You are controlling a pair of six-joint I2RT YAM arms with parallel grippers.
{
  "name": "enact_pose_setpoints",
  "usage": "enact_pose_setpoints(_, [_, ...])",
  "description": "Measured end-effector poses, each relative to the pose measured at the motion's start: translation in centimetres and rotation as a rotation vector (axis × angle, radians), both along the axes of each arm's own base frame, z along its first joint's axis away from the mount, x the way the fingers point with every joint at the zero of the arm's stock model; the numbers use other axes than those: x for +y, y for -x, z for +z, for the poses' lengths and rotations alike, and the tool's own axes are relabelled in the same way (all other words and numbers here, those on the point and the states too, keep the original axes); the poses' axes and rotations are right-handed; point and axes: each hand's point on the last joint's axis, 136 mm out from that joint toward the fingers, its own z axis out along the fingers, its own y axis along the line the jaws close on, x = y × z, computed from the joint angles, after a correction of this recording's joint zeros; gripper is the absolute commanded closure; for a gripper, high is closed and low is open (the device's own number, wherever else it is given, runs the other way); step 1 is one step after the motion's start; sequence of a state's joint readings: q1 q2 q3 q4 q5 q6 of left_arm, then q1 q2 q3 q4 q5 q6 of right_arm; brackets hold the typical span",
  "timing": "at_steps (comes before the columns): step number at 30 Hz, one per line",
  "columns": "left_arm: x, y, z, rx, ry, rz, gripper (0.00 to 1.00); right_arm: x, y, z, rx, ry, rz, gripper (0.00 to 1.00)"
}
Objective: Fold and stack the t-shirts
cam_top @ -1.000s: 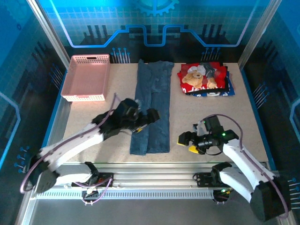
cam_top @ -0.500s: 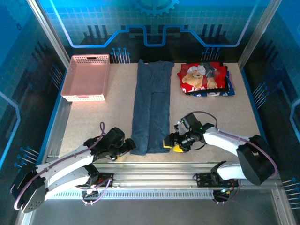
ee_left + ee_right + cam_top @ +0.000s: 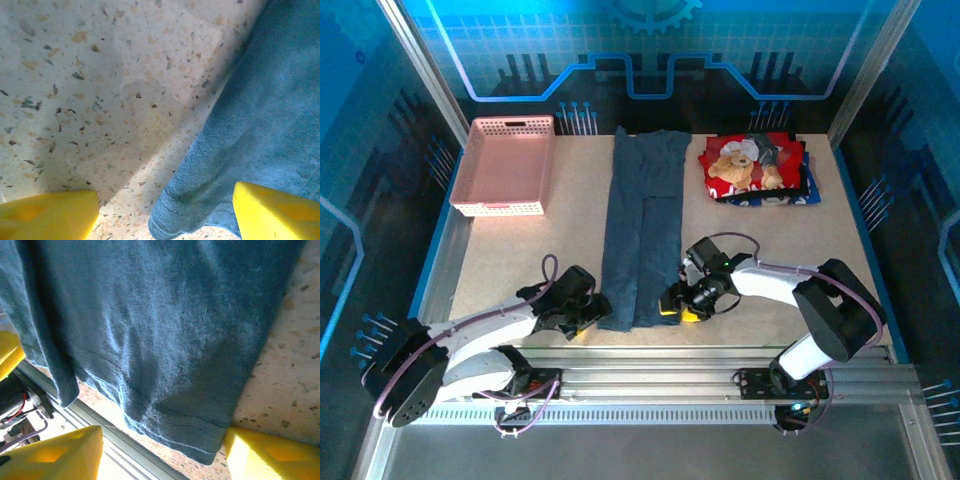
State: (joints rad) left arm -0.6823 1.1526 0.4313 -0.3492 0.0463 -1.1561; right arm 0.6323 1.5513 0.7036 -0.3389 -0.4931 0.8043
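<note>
Teddy-bear shirt [image 3: 752, 166] covers most of lower shirts [image 3: 767, 201].

The slate-blue t-shirt [image 3: 642, 235] lies flat in the middle of the counter [image 3: 520, 260], folded into one long narrow strip running from far edge to near edge. Far right sits the folded stack: the red teddy-bear t-shirt [image 3: 750, 165] on top, darker folded t-shirts [image 3: 807, 188] peeking out beneath.

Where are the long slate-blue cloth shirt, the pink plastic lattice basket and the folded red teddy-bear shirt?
Long slate-blue cloth shirt [image 3: 642, 230]: top view, its middle.
Pink plastic lattice basket [image 3: 512, 126]: top view, far wall.
Folded red teddy-bear shirt [image 3: 742, 170]: top view, bear print.
</note>
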Motion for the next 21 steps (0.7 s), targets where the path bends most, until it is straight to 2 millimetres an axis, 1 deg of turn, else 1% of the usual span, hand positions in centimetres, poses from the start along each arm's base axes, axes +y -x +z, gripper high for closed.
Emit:
enact_pose_setpoints(2, [-0.1, -0.1, -0.1, 0.025, -0.017, 0.002, 0.27, -0.1, 0.0, -0.2, 0.011, 0.028, -0.003, 0.45])
enact_pose_setpoints(4, [-0.1, -0.1, -0.3, 0.062, -0.045, 0.004, 0.30, -0.3, -0.1, -0.5, 0.028, 0.054, -0.012, 0.51])
enact_pose_setpoints(11, [0.4, 0.7, -1.3, 0.223, -0.182, 0.017, 0.48, -1.0, -0.1, -1.3, 0.093, 0.147, -0.026, 0.77])
enact_pose_setpoints(13, [0.5, 0.9, -1.4, 0.252, -0.202, 0.029, 0.56, -1.1, -0.1, -1.4, 0.102, 0.163, -0.023, 0.82])
enact_pose_setpoints(17, [0.2, 0.5, -1.1, 0.284, -0.227, 0.044, 0.66, -1.1, -0.2, -1.4, 0.099, 0.179, -0.008, 0.89])
enact_pose_setpoints(19, [-0.3, 0.3, -1.0, 0.285, -0.232, 0.032, 0.72, -0.4, -0.6, -1.4, 0.077, 0.162, 0.008, 0.93])
enact_pose_setpoints(21, [-0.3, 0.4, -1.0, 0.291, -0.244, 0.028, 0.78, 0.6, -1.3, -1.1, 0.042, 0.140, 0.026, 0.96])
